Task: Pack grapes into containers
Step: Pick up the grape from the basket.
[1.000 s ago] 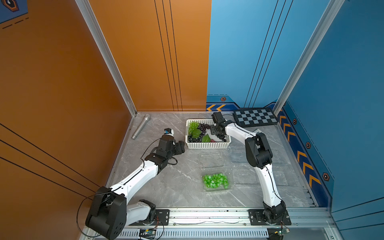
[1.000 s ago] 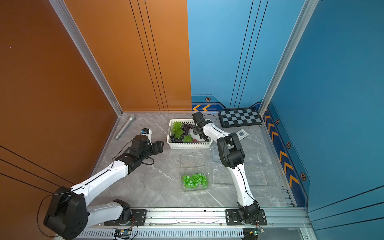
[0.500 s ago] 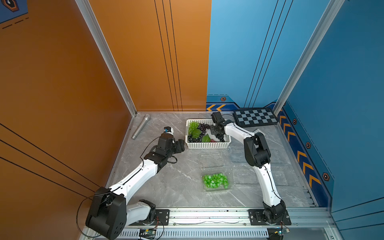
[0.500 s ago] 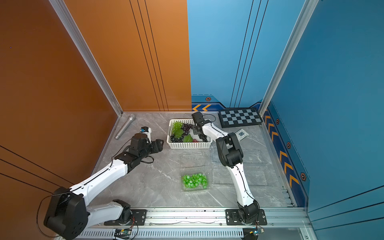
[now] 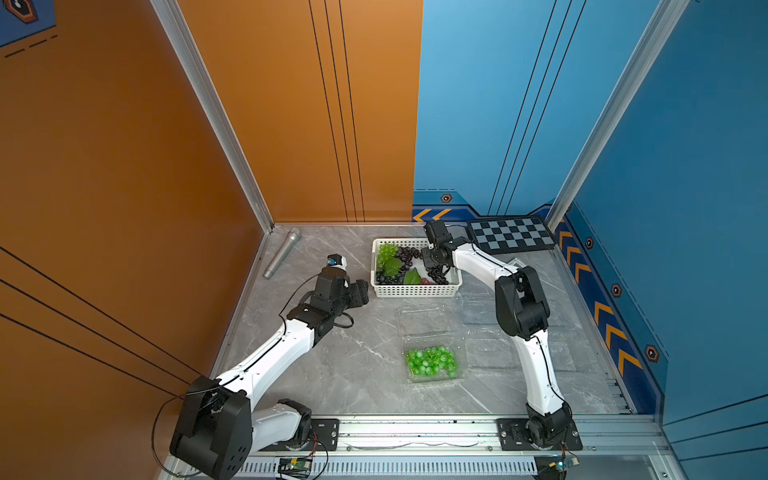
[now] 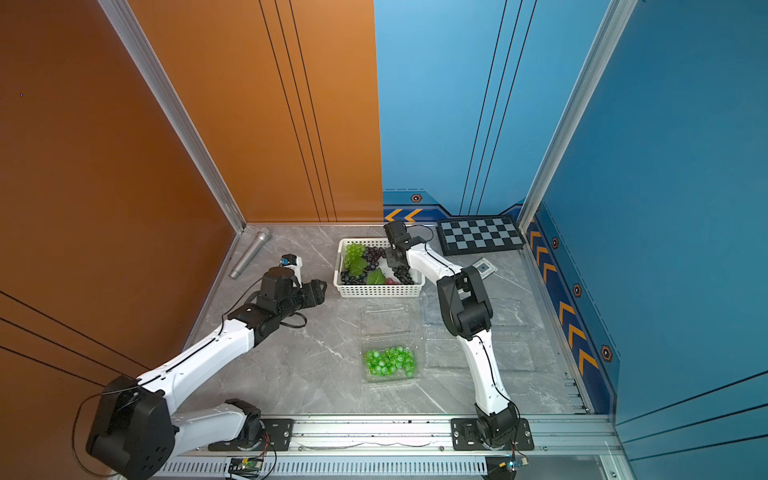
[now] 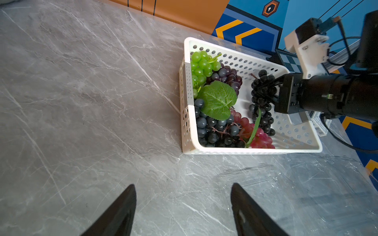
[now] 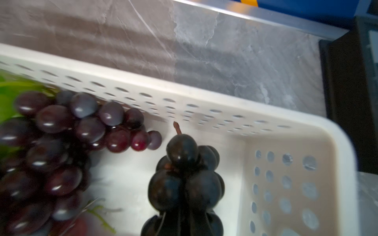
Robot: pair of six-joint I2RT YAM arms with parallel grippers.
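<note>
Left wrist view: the right claw (image 7: 266, 90) is clamped on a dark grape bunch (image 7: 262, 116) inside the white basket (image 7: 245, 150) by the bench's (image 7: 81, 102) far edge; the left claw (image 7: 183, 185) gapes empty. Picking step; next, likely lift it clear and carry it to the empty clear box (image 5: 422, 318).

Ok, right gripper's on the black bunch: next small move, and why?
Probably lift straight up. The right gripper is shut on the black bunch, whose lower berries hang inside the white basket; clearing the rim first seems wise before swinging toward an empty clear box.
</note>
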